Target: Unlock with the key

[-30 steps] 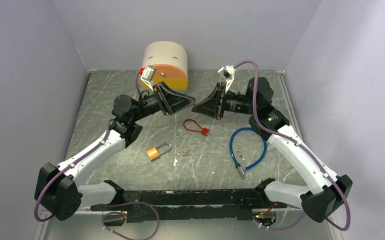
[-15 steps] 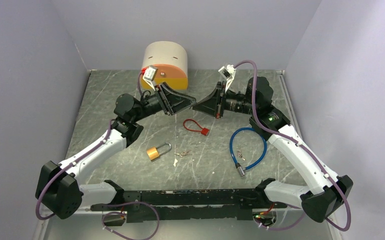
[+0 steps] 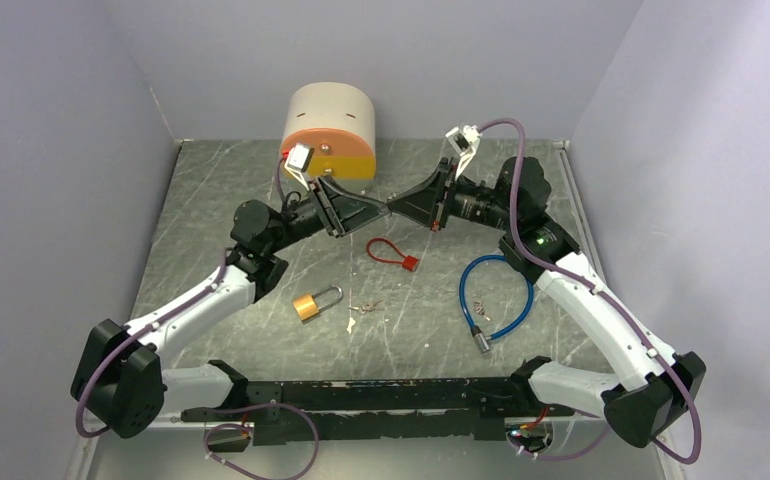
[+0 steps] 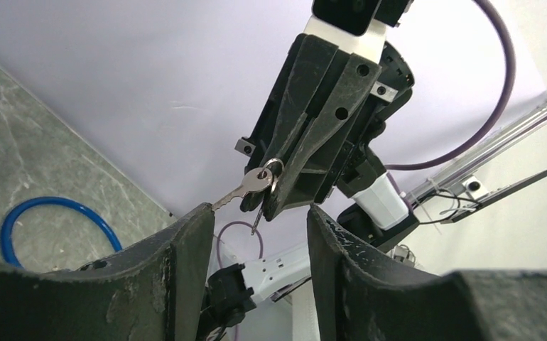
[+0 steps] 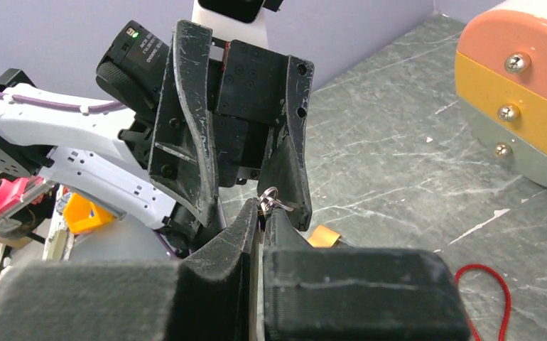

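The key [image 4: 251, 186] is rendered in shiny silver metal, the padlock [image 3: 307, 307] in glossy brass, the table [image 3: 211, 190] in matt veined stone.

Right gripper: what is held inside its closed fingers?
The right gripper pinches a key ring; one key sticks out toward the open left gripper. The pinched part of the ring is hidden.

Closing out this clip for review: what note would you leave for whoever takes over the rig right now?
Right hand: shut on the key, held in the air.
Left hand: open, fingers either side of the key's blade, not closed on it.
Padlock: lies on the table, nearer the left arm, unheld.
Done: key lifted and offered between the hands.
Left: likely finish the pass, steady the padlock, insert the key, turn.
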Robot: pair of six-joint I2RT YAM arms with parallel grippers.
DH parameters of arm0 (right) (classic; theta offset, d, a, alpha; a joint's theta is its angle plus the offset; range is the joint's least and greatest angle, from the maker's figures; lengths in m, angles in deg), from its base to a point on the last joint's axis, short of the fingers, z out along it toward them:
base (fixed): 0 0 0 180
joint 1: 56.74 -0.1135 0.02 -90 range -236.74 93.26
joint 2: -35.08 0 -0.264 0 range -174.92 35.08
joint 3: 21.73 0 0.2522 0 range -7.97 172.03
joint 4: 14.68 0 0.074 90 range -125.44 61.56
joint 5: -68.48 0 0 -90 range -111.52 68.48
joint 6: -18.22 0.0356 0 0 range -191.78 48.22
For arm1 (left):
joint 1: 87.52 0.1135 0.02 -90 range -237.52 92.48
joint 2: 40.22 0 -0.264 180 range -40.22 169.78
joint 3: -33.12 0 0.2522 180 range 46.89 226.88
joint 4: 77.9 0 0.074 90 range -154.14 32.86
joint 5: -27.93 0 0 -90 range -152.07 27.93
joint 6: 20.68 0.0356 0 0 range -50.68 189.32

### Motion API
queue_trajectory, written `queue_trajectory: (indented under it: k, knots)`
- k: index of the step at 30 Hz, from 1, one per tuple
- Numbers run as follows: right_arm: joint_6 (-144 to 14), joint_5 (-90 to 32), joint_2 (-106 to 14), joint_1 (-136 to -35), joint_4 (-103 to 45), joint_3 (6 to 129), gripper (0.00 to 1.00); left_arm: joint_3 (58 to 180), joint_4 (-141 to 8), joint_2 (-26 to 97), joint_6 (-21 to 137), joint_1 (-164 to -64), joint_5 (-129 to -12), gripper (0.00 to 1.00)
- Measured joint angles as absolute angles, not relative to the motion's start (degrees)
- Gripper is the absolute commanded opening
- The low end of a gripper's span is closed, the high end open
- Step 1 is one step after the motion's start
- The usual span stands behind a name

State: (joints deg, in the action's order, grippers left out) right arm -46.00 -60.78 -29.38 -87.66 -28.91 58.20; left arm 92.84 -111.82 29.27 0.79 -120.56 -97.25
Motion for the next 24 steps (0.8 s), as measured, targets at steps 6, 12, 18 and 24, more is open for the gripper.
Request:
queue_trajectory:
  k: [6,12,18,24]
  knots:
    - [-45.6,-61.0,-29.4,-87.3,-28.1,58.2,0.00,92.8,-117.0,31.1,-2.9,-120.6,-96.3,0.54]
    - [-45.6,-61.6,-29.4,-87.2,-27.6,58.1,0.00,92.3,-120.5,32.8,-6.0,-120.6,-94.6,0.53]
    - [-45.6,-64.1,-29.3,-87.0,-27.4,57.5,0.00,92.1,-120.5,32.8,-7.1,-120.6,-92.3,0.60]
    - [-45.7,-65.4,-29.3,-86.8,-27.5,57.1,0.00,92.1,-117.4,32.4,-10.4,-120.6,-89.3,0.63]
